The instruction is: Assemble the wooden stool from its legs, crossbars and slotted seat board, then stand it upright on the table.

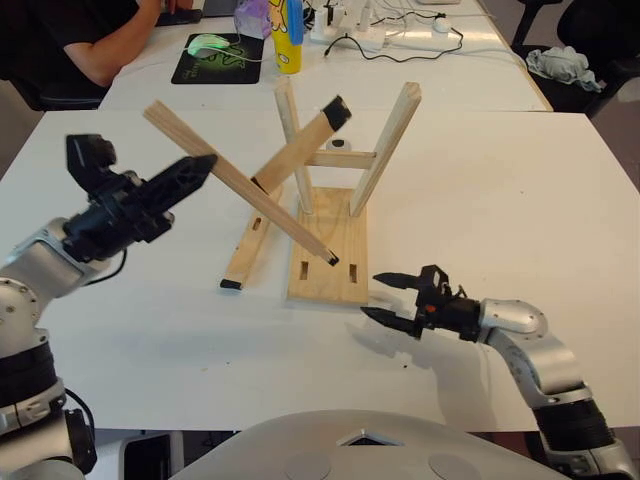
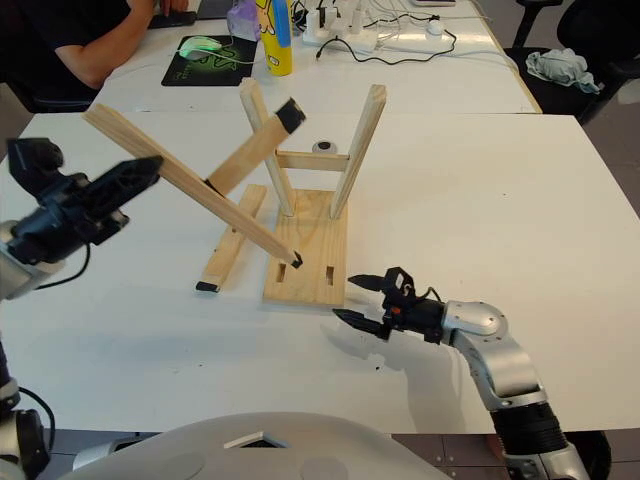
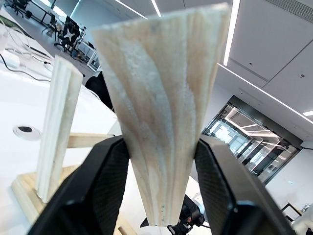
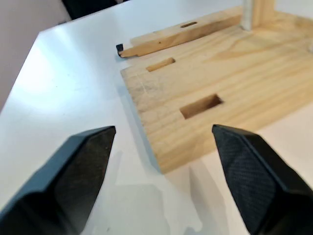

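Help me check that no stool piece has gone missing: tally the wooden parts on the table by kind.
Seat board: 1
Upright legs slotted in it: 2
Crossbar between them: 1
Other long bars: 3, the held bar in the left pincer, the leaning bar, the flat bar on the table
Total: 7
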Available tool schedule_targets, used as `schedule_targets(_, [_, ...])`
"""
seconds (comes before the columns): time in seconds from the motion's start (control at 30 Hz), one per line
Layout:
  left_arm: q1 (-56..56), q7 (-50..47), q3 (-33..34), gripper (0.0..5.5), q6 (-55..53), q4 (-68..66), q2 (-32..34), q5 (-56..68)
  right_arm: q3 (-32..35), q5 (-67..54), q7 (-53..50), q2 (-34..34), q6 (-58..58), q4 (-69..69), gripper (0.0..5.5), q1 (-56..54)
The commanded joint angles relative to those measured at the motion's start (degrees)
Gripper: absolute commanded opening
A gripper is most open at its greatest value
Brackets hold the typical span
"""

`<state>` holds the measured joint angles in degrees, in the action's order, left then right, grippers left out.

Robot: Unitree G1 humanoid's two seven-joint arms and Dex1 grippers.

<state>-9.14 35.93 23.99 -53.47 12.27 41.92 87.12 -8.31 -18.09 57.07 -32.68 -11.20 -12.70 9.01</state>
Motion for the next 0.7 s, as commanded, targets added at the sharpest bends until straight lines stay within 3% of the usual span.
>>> schedule_targets(0.03, [-0.54, 2.25, 0.17, 2.02, -1.17, -1.52, 1.34, -1.86, -3.44, 10.44, -4.30, 0.60, 12.06, 1.63, 3.68, -0.78])
schedule_targets(0.3, [-2.78, 5.15, 0.00, 2.02, -2.47, -3.65, 2.15, -4.40, -7.61, 25.55, -12.40, 0.63, 25.56, 8.62, 3.68, -3.80])
schedule_targets(0.7, [-0.94, 5.28, -2.37, 2.02, -0.20, 0.10, -0.10, -13.30, -3.28, 25.42, -14.31, -2.57, 28.16, 15.64, 3.68, -9.19])
